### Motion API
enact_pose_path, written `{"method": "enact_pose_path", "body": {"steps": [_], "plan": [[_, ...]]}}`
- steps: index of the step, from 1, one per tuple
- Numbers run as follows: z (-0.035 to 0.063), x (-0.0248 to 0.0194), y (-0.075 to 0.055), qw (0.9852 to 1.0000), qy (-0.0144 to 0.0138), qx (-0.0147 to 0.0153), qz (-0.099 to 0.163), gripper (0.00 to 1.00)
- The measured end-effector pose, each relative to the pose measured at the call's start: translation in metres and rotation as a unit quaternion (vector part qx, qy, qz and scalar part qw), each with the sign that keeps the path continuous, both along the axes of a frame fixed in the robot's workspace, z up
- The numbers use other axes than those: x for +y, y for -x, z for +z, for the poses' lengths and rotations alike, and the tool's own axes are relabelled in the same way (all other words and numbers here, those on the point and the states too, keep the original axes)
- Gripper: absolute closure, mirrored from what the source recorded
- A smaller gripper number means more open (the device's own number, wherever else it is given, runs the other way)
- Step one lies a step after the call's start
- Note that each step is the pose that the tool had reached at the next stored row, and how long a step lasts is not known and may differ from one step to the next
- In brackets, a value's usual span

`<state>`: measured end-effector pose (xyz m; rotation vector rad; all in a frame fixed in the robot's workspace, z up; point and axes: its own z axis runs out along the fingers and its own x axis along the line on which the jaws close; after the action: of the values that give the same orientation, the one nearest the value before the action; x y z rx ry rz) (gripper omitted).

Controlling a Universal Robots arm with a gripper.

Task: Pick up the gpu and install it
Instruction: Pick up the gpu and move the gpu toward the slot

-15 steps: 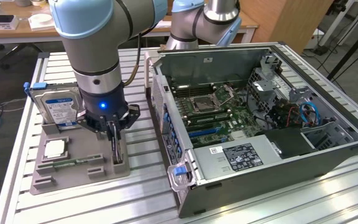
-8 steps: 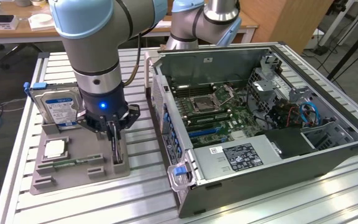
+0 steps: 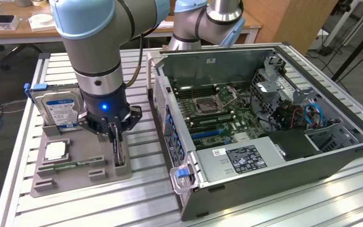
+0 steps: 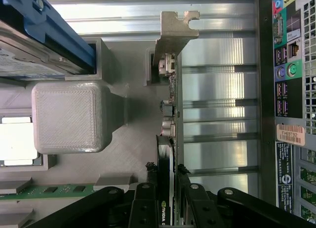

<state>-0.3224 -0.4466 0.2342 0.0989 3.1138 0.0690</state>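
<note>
The gpu (image 3: 119, 152) stands on edge in a slot of the grey parts holder (image 3: 74, 178) on the table, in the exterior view's left half. The wrist view looks along its thin edge (image 4: 169, 97), with the silver bracket (image 4: 170, 33) at the far end. My gripper (image 3: 115, 136) comes straight down over the card. Its black fingers (image 4: 152, 181) sit against both faces of the card's near end, shut on it (image 4: 167, 177). The card's lower edge rests in the holder.
In the same holder are the silver hard drive with a blue label (image 3: 58, 109), a CPU (image 3: 55, 150) and a green memory stick (image 3: 77, 165). The open computer case (image 3: 332, 156) lies to the exterior view's right, motherboard (image 3: 216, 113) exposed; its rear port panel (image 4: 291, 80) is close beside the card.
</note>
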Motion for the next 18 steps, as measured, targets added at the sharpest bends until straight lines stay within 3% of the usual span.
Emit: {"method": "enact_pose_path", "body": {"steps": [18], "plan": [[0.0, 0.0, 0.0, 1.0, 0.0, 0.0, 0.0, 0.74]]}}
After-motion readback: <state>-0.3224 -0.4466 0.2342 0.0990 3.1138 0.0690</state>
